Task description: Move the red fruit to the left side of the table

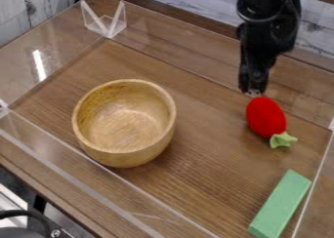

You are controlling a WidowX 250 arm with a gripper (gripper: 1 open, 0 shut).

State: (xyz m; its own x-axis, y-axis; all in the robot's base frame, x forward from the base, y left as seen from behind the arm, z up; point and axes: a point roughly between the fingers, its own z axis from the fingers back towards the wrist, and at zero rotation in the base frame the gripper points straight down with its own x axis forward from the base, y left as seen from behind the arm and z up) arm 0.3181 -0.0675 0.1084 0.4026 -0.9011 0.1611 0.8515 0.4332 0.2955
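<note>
My gripper [253, 86] hangs above the table [209, 174], fingers pointing down; from this angle I cannot tell whether they stand apart or together, and they hold nothing. The red fruit [268, 116] lies on the wood at about five o'clock from my fingertips, clear of them. A wooden bowl [124, 121] sits at nine o'clock from the fruit, a green block [282, 206] at six.

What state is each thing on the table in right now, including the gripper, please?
gripper: raised above the table beside the fruit, holding nothing; whether its jaws are open cannot be told.
red fruit: lying on its side on the table's right part, untouched.
wooden bowl: upright, empty.
green block: lying flat near the front right corner.
table: wood-grain top inside clear walls.
</note>
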